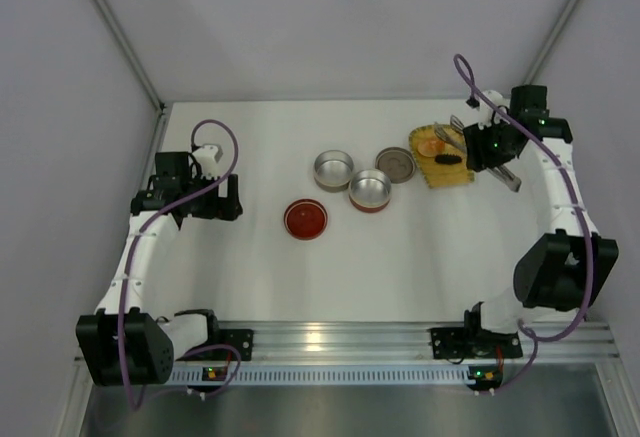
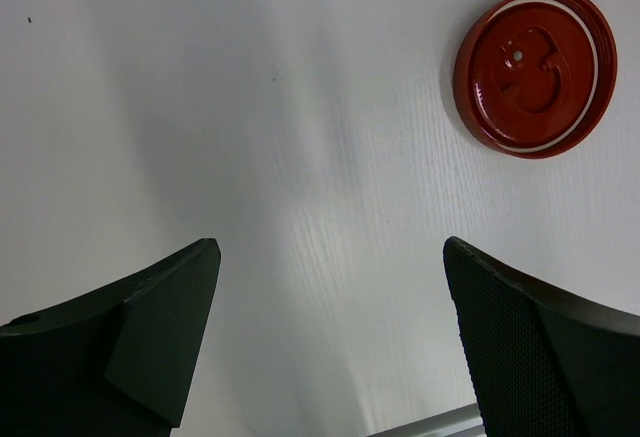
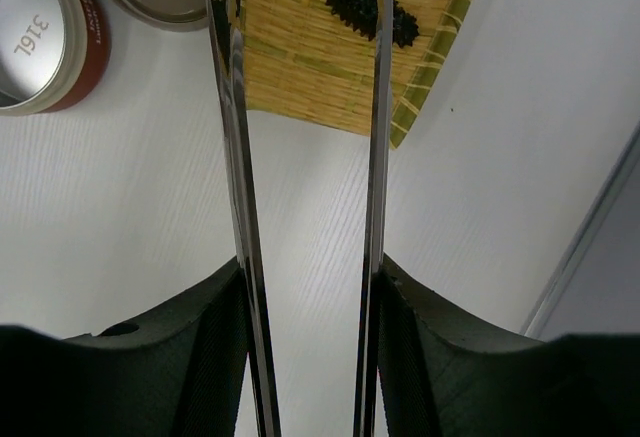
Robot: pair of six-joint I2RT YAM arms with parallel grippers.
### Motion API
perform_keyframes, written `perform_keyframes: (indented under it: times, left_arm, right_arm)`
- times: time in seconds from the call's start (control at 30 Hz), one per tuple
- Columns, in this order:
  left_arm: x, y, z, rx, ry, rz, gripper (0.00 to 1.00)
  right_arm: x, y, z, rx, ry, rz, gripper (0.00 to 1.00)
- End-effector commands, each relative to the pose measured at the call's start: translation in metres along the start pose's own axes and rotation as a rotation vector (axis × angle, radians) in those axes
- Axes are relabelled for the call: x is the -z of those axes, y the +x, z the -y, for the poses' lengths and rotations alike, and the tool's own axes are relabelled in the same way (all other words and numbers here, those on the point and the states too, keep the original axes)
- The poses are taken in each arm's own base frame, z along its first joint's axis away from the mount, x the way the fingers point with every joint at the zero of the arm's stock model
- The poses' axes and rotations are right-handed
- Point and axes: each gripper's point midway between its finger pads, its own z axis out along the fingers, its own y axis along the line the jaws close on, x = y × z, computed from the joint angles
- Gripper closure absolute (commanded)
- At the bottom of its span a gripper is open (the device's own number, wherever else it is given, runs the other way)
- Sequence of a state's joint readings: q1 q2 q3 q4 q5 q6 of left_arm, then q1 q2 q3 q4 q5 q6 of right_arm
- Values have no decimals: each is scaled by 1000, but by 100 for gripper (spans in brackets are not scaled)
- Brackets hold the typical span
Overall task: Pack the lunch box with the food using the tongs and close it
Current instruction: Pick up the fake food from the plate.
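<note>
My right gripper (image 3: 310, 277) is shut on the tongs (image 3: 235, 157), one finger pressing each silvery arm from outside. The arms run forward over the yellow woven tray (image 3: 300, 67). The black elongated food (image 3: 368, 9) lies on the tray, below the right arm; the left arm passes to its left. From above, the round orange food (image 1: 430, 146) sits just behind the black food (image 1: 447, 159), by the tongs' tips, left of the right gripper (image 1: 490, 152). The lunch box tins (image 1: 333, 169) (image 1: 370, 190) stand open mid-table. My left gripper (image 2: 330, 257) is open over bare table.
A red lid (image 1: 305, 219) lies near the tins, also seen as the red lid (image 2: 535, 69) ahead and right of the left fingers. A grey metal lid (image 1: 395, 165) rests between the tins and the tray. White walls enclose the table; a metal rail runs along the near edge.
</note>
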State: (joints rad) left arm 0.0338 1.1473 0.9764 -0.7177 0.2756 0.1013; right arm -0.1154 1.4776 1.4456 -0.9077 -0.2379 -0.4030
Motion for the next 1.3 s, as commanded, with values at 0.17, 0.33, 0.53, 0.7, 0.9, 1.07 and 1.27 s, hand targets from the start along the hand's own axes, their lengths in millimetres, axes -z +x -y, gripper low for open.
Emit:
perform_keyframes:
  times: [0.17, 0.33, 0.53, 0.7, 0.9, 1.07, 1.27]
  left_arm:
    - [3, -12, 12, -60, 71, 56, 2]
    - [1, -12, 16, -68, 96, 53, 2]
    - [1, -10, 16, -80, 103, 42, 2]
    - [0, -12, 14, -78, 93, 42, 2]
    - [-2, -11, 9, -73, 71, 33, 2]
    - [-3, -12, 6, -72, 56, 34, 2]
    - [-5, -11, 4, -71, 44, 29, 2]
  right_arm:
    - [-22, -10, 0, 180, -210, -82, 54]
    - [-37, -13, 11, 203, -195, -99, 52]
    - [-55, -8, 23, 266, -193, -118, 51]
    - [-65, -8, 39, 280, -151, -122, 50]
    - [-78, -12, 50, 306, -128, -118, 49]
    - [-90, -16, 59, 326, -110, -111, 48]
    - [-107, -23, 72, 333, -97, -107, 46]
